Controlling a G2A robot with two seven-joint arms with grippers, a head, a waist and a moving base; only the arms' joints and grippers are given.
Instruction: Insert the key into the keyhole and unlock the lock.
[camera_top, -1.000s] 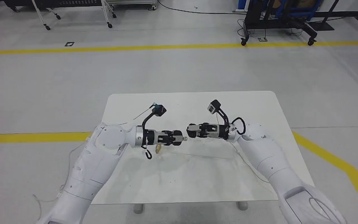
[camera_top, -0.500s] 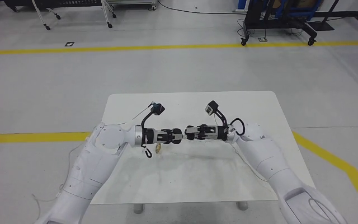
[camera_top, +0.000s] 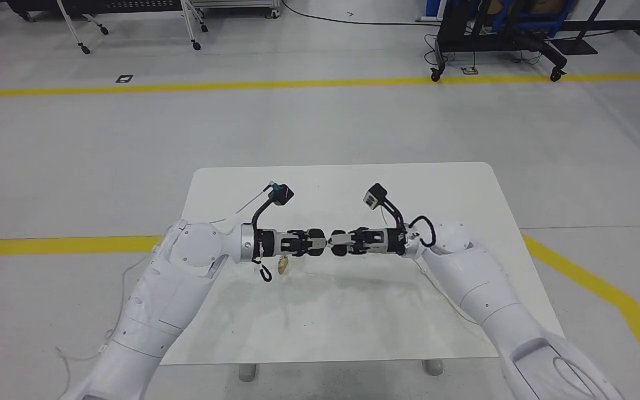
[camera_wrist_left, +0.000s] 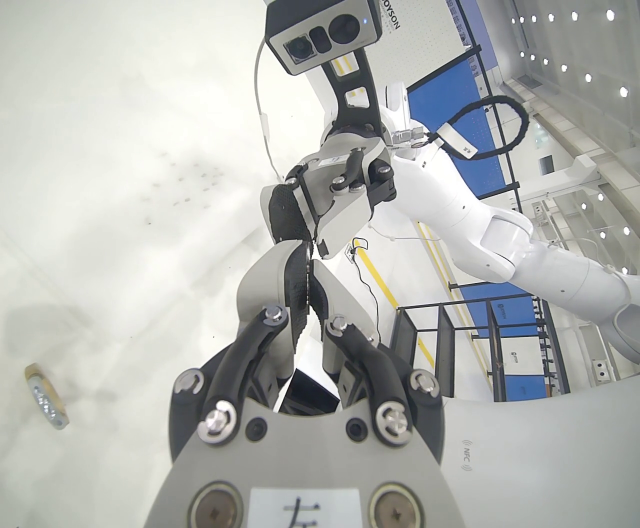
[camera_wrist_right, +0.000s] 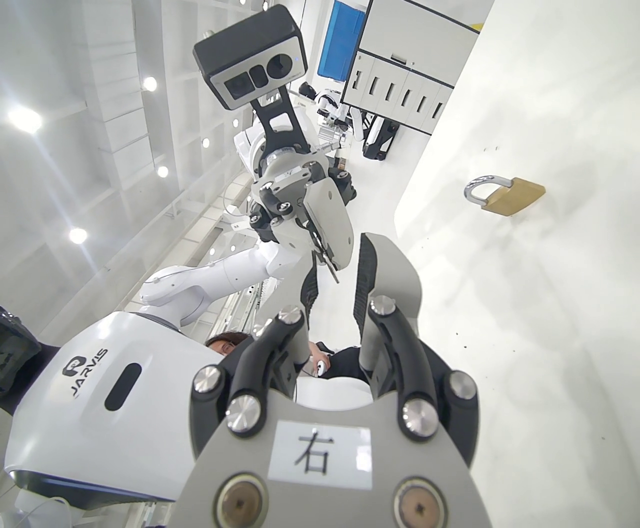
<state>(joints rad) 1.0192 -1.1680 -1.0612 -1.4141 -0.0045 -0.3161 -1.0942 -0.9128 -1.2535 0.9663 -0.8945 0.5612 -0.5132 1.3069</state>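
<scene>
Left pincer (camera_wrist_left: 307, 260) grips key (camera_wrist_right: 331, 270) | right pincer (camera_wrist_right: 341, 256) parted | lock (camera_wrist_right: 505, 196) on table (camera_top: 450, 200)

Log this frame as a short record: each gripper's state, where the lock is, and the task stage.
left gripper: shut on the small thin metal key, held above the white table
right gripper: open, facing the left gripper tip to tip, key blade between its fingers
lock: brass padlock with a silver shackle, lying on the table, apart from both grippers
stage: key not yet in the keyhole
</scene>
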